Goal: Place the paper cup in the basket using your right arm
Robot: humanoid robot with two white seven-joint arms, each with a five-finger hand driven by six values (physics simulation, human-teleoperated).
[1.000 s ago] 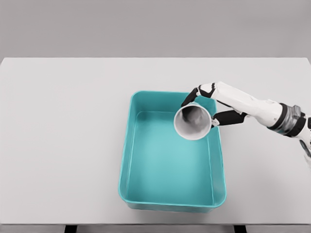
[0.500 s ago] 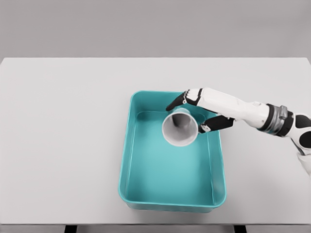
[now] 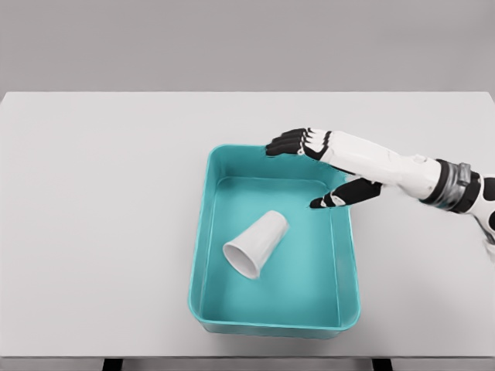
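right arm: extended leftward | right hand (image 3: 329,166): fingers spread, empty

The paper cup (image 3: 256,244) lies sideways inside the basket (image 3: 199,255), right hand (image 3: 329,166) spread above.

R arm (image 3: 456,185) cut off at right edge.

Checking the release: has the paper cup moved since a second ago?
Yes. The paper cup dropped from the right hand down-left onto the teal basket floor, lying sideways.
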